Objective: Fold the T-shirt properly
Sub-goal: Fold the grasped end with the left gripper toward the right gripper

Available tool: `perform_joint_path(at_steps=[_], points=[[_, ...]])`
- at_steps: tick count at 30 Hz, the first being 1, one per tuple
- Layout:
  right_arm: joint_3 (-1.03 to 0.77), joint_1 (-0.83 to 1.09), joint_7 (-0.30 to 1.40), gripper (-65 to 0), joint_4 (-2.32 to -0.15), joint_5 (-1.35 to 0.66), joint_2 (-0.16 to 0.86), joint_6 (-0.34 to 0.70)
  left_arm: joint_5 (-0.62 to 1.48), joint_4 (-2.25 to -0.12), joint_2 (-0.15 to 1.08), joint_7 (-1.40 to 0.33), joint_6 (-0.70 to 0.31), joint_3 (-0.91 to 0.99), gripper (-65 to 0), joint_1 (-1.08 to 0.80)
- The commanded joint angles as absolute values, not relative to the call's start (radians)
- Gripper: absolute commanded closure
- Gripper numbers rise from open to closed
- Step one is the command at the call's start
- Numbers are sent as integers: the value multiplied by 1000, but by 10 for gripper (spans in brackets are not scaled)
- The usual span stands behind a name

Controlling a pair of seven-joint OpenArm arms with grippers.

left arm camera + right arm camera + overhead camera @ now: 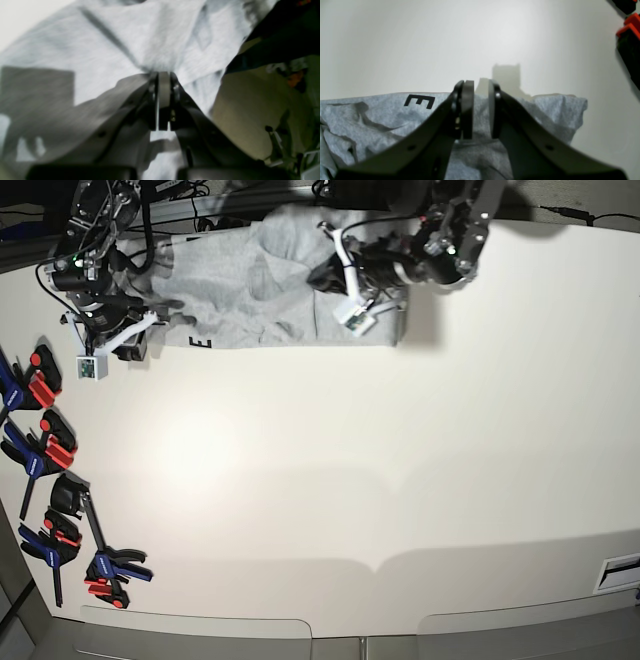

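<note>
Left gripper (163, 75): jaws pressed together, clamped on a pinch of the T-shirt (105, 57). Creases in the grey cloth fan out from the fingertips; beyond and left of the claw it's all shirt. The left wrist view is too blurred to read any print.

Right gripper (478, 86): jaws part way apart with a clear gap between the pads. Shirt edge runs under and between the fingers; whether it is actually pinched, cannot tell. Just left of the left finger, a black block "E" (419, 101) is printed on the fabric, the only legible letter. Ahead of the claw is bare white table (420, 45), with the gripper's shadow on it.

Base view: shirt lies crumpled along the table's far edge, spanning between the two claws. Red, blue and black clamps (45, 445) sit along the table's edge on the right arm's side, well apart from the shirt.
</note>
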State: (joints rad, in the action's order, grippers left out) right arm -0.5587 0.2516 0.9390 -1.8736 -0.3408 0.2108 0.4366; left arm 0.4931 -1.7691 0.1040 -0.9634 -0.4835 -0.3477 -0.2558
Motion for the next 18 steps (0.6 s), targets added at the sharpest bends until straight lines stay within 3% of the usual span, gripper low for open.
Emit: perform_joint_path(at_steps=[1, 18], points=[[-564, 244, 916, -91, -1889, -352, 224, 432, 496, -1761, 88, -947, -498, -348, 0, -242], [-564, 244, 916, -91, -1889, -377, 224, 432, 489, -1710, 92, -1029, -509, -348, 0, -205]])
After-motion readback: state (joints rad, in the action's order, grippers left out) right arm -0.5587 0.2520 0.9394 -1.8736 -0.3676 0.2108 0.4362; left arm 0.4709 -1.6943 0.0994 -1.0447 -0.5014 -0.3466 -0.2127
